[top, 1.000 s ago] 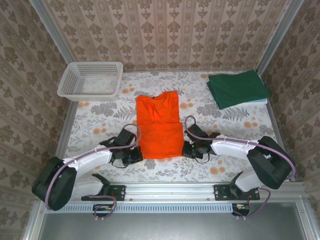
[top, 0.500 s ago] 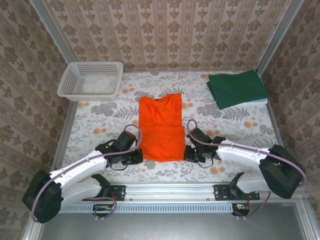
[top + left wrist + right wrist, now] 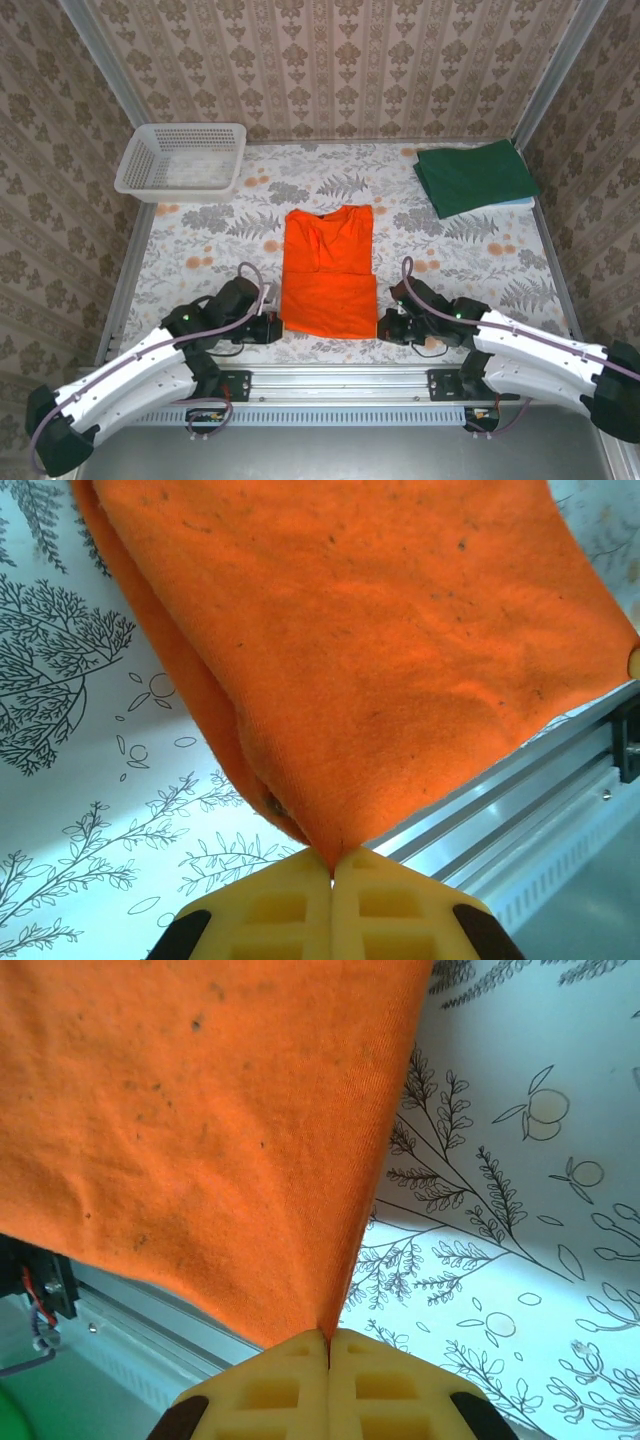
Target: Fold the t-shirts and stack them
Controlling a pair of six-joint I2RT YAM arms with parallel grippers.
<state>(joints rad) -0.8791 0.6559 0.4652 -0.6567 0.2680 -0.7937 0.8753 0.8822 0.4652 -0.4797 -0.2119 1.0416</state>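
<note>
As fingers [image 3: 270,910] clamp it, orange t-shirt [image 3: 327,275] slid nearer.

I see bright, even overhead light | soft shadow under shirt [image 3: 400,630] | table [image 3: 80,780] bluish in wrist views | walls [image 3: 330,60] lean at edges

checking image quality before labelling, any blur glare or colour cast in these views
Top external: even, soft light, sharp, no glare, mild wide-angle splay at the sides. Left wrist: orange t-shirt weave and lint crisp down to the fingers; tablecloth looks bluish. Right wrist: same bluish cast, brightest at upper right, no motion blur.
</note>
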